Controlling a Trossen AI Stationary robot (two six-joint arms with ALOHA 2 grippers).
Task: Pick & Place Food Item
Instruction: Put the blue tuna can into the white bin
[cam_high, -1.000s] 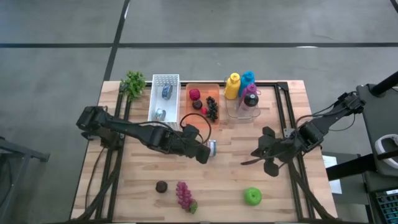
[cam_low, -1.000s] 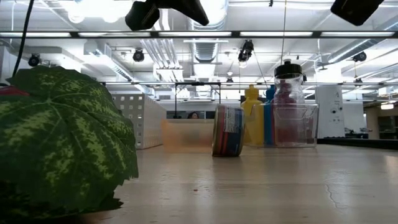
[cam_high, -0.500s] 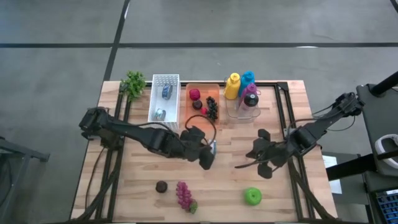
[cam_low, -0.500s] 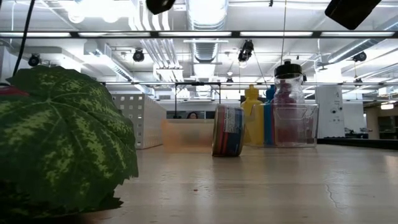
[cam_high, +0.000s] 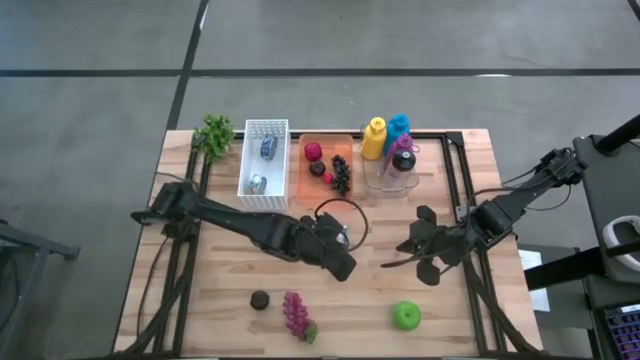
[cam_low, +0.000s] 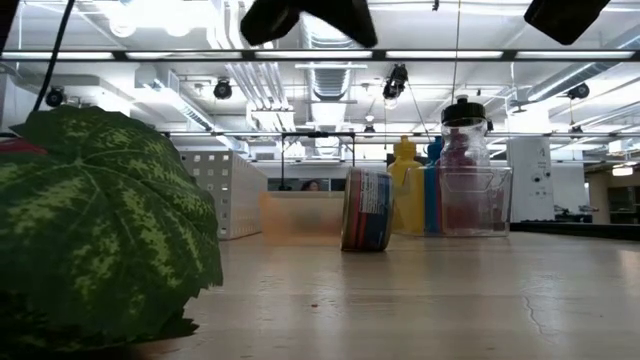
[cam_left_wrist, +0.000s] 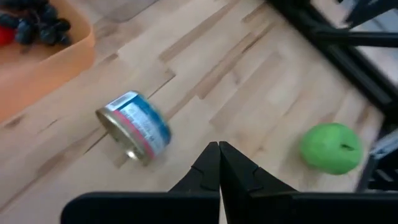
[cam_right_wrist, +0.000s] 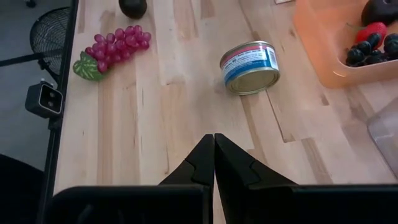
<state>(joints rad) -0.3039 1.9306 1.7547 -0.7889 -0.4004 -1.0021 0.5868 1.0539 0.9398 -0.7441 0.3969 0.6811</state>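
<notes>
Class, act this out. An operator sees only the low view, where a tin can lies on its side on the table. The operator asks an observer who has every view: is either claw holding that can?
Observer: No. The left claw is shut and empty. It hovers near the can without touching it.
Operator: And the other one?
Observer: The right claw is also shut and empty, and it points toward the can from farther off.
Operator: Any other food nearby?
Observer: A green apple lies on bare wood on the right arm's side, apart from the can.
</notes>
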